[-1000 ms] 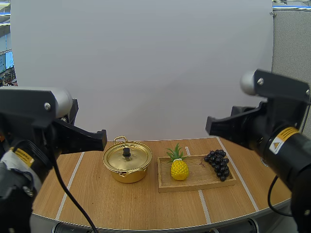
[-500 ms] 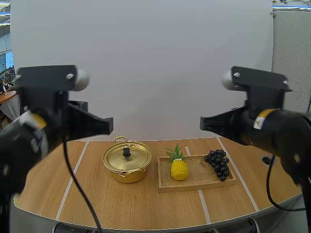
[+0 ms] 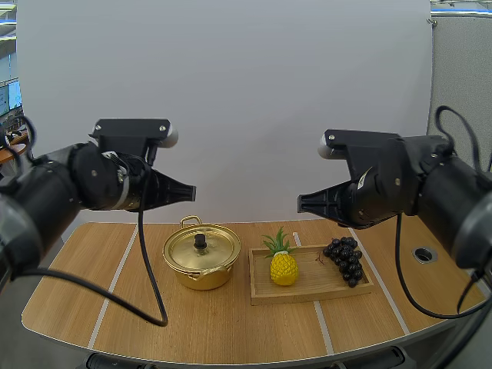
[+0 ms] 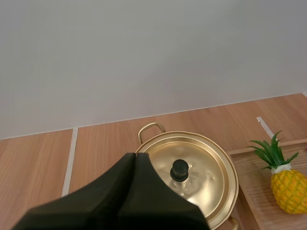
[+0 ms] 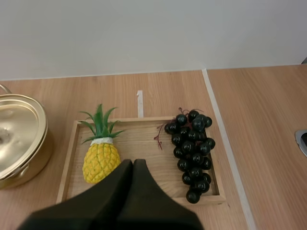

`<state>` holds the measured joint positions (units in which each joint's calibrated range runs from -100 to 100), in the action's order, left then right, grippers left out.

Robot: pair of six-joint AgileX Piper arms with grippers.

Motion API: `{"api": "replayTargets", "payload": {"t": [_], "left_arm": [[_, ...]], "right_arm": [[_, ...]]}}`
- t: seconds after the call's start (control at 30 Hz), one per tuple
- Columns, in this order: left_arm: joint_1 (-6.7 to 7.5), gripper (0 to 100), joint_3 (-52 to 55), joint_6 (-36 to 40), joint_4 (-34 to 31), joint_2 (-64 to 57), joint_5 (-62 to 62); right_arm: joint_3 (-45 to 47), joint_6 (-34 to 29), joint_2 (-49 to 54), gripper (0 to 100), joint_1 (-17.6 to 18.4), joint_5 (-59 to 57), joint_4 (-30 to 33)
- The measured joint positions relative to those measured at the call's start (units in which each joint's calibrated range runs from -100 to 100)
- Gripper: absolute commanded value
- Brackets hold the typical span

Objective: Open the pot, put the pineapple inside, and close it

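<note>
l gripper point(image 4: 135, 159): fingers pressed together into one dark wedge, holding nothing, up in the air w/ its tip aimed just short of the black knob point(image 4: 180, 170) on the lid point(image 4: 204, 158). r gripper point(image 5: 133, 164): likewise closed & empty, high over the near edge of the wooden tray point(image 5: 67, 158), between the pineapple point(image 5: 100, 160) and the grapes point(image 5: 192, 143).

gold pot point(image 3: 201, 269) sits on the table point(image 3: 154, 315) just beside the tray's left end, lid on. pineapple sits in the tray's left part, grapes at the right, apart from each other.

step, as judged: the very start, approach to opening the pot; nothing done yet. next move prob calls for the l arm to drop to the knob, spread its fingers & pinch it so the lid can lift off. r arm would then need to open over the pineapple's body.
</note>
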<state>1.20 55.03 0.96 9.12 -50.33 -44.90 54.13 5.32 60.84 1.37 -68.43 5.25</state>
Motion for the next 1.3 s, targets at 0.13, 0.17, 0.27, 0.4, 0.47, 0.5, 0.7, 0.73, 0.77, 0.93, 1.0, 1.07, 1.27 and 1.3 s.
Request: {"api": "replayTargets", "payload": {"t": [0.13,0.17,0.27,0.4,0.47,0.5,0.7,0.73,0.77,0.93,1.0,1.07,1.27,1.3], "left_arm": [[0.0,18,0.0,-0.17,0.0,3.74,2.46],[0.0,27,0.0,-0.17,0.0,4.08,3.08],[0.0,60,0.0,-0.26,0.0,4.35,3.67],[0.0,100,0.0,-0.45,0.0,4.35,3.86],[0.0,100,0.0,-0.94,0.0,4.35,3.86],[0.0,100,0.0,-1.06,0.0,4.35,3.86],[0.1,100,0.0,-10.04,0.0,4.4,3.23],[0.3,100,0.0,-11.64,0.0,4.66,3.03],[0.5,100,-0.14,-13.16,0.0,5.23,2.47],[2.52,100,-3.41,-18.13,0.0,11.2,-2.58],[3.06,100,-5.38,-18.97,0.12,14.91,-3.77],[3.23,100,-7.21,-19.9,0.12,18.94,-4.26],[3.33,100,-11.77,-20.97,0.12,30.51,-5.46],[3.33,100,-12.67,-21.24,0.12,33.11,-6.15]], "right_arm": [[0.0,0.0,-2.33,25,0.0,0.23,0.0],[0.0,0.0,-2.63,34,0.0,0.3,0.0],[0.0,0.0,-2.63,62,0.0,1.01,0.0],[0.0,0.0,-2.63,94,0.0,2.34,-0.1],[0.0,0.0,-2.63,100,0.0,2.56,-0.1],[0.0,0.0,-2.63,100,0.0,2.56,-0.1],[0.0,0.0,-2.63,100,0.0,2.17,-0.1],[0.0,0.0,-2.63,100,0.0,2.17,-0.1],[0.0,0.0,-2.63,100,0.0,2.17,-0.1],[0.0,0.0,-2.63,100,0.0,2.17,-0.1],[0.0,0.0,-2.63,100,0.0,2.17,-0.1],[0.0,0.0,-2.63,100,0.0,2.17,-0.1],[0.0,0.0,-2.63,100,0.0,2.17,-0.1],[0.0,0.0,-2.63,100,0.0,2.17,-0.1]]}}
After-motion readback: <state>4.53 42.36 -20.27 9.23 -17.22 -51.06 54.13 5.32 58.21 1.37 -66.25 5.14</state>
